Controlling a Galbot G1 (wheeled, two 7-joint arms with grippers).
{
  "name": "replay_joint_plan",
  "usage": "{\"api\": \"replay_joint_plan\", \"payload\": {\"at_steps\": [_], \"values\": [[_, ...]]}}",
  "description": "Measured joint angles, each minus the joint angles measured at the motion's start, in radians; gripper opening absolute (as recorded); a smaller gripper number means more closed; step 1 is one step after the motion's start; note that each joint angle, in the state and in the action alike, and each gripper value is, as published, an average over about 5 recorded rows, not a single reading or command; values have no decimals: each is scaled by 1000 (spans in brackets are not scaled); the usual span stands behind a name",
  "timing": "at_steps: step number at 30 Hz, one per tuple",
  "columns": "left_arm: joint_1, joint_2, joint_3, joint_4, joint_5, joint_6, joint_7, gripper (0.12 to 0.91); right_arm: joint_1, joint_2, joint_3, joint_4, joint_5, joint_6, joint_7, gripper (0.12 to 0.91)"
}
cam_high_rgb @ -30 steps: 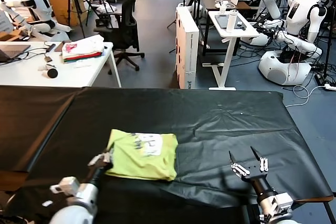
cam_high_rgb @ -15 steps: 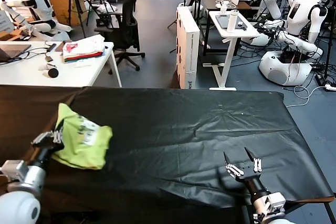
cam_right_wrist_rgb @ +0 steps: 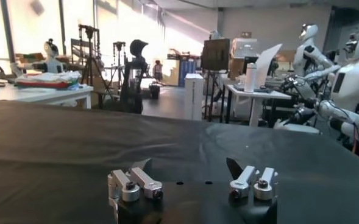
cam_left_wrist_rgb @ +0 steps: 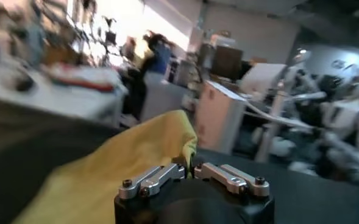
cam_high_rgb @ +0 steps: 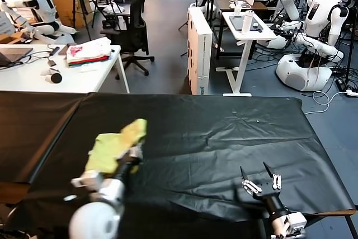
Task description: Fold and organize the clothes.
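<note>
Gripping the T-shirt (cam_high_rgb: 116, 144) with the left gripper (cam_high_rgb: 133, 155), jaws pinched tight on the cloth, bundle crumpled over the left part of the black table (cam_high_rgb: 224, 132). Hovering near the table's front right, right gripper (cam_high_rgb: 260, 181), jaws spread wide, holding nothing.

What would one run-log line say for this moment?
left gripper: shut on crumpled yellow-green cotton T-shirt, over black table cover | right gripper: open, empty, near front edge
</note>
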Motion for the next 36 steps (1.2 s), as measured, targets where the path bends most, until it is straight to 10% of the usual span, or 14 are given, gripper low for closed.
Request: {"api": "replay_joint_plan", "payload": {"at_steps": [8,20,36], "values": [[-35,-93,146,165,74,-23,9,226,32,-33,-32,23,103,-70,-73,907],[13,-92,260,107,174,-70,67,872,254,-125,-180,-11,440,-291,-68,907],[39,-5,100,-30,248,-234,49,907,606,-25,-487,-236,525,-352,-40,852]]}}
